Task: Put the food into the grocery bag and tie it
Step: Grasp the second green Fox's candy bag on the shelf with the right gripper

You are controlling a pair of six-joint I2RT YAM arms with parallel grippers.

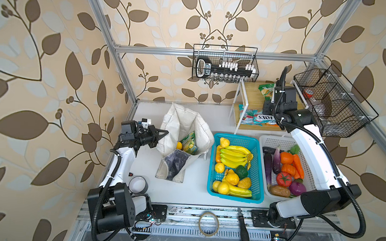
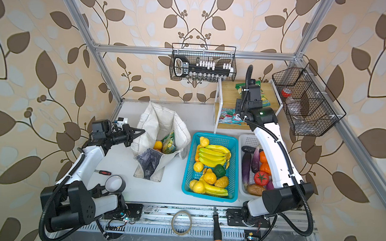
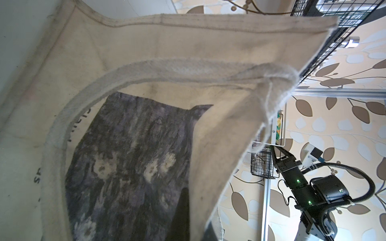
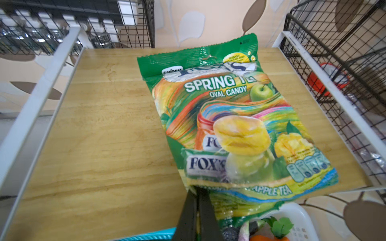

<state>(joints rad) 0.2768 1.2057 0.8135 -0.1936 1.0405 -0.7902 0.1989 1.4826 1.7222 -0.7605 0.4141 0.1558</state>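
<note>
Where the shelf [image 4: 104, 125] ends, the right hand [image 4: 197, 191] pinches the green packet [image 4: 229, 116]. The left hand [image 1: 164, 132] is pressed together; grocery bag [image 1: 187, 123] at its tip.

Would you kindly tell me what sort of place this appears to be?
Most likely a robotics lab cell staged as a grocery corner: an aluminium frame lined with leaf wallpaper, a blue basket and white basket of toy produce, and a screwdriver on the front rail.
</note>
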